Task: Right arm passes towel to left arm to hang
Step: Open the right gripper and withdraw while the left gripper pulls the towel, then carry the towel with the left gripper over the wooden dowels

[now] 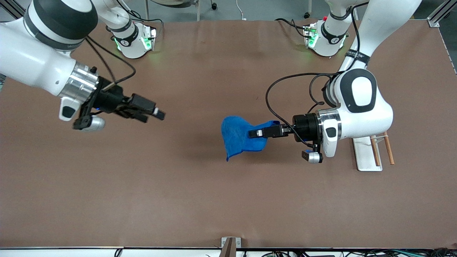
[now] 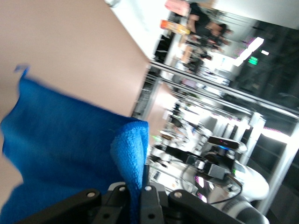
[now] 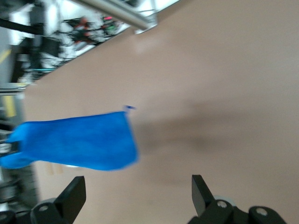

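Note:
The royal-blue towel hangs in the air over the middle of the table, pinched at one edge. My left gripper is shut on it; in the left wrist view the cloth runs between the closed fingers. My right gripper is open and empty, up in the air toward the right arm's end of the table, apart from the towel. In the right wrist view the towel hangs ahead of the spread fingertips. The white tray with two wooden rods lies under the left arm.
The brown table spreads all round. Both arm bases stand along the edge farthest from the front camera. A small bracket sits at the table edge nearest the front camera.

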You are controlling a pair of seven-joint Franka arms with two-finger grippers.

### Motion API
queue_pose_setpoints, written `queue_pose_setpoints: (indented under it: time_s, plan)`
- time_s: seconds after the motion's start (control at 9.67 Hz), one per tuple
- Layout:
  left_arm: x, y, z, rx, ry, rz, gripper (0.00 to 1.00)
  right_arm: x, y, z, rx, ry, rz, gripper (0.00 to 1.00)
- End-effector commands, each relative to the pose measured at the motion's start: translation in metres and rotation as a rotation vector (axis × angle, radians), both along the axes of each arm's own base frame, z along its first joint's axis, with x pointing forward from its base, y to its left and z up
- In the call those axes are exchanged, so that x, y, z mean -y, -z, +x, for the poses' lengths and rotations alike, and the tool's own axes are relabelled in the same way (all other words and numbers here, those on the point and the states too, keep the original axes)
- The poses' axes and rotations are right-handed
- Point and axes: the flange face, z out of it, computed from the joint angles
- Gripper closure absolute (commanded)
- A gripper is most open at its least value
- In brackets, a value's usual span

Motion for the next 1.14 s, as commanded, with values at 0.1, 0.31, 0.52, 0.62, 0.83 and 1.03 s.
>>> queue_pose_setpoints:
  time_s: [0.1, 0.31, 0.52, 0.62, 0.83, 1.03]
  plan:
    - [-0.018, -0.005, -0.002, -0.120, -0.042, 0.320, 1.00, 0.081, 0.010, 0.008, -0.001, 0.013, -0.356, 0.00]
    - [-0.040, -0.017, 0.005, -0.208, -0.133, 0.486, 1.00, 0.143, 0.015, 0.010, -0.041, 0.064, -0.492, 0.00]
    - [-0.080, -0.025, 0.006, -0.207, -0.092, 0.660, 1.00, 0.208, 0.006, 0.002, -0.077, 0.120, -0.502, 0.00]
    - [-0.109, -0.031, 0.007, -0.194, -0.083, 0.748, 1.00, 0.227, -0.005, -0.009, -0.094, 0.128, -0.503, 0.00]
    - [-0.139, -0.028, -0.005, -0.247, 0.028, 0.963, 0.99, 0.249, -0.023, -0.028, -0.124, 0.134, -0.553, 0.00]
    - [-0.174, -0.012, -0.015, -0.321, 0.072, 1.121, 0.99, 0.253, -0.028, -0.034, -0.138, 0.116, -0.557, 0.00]
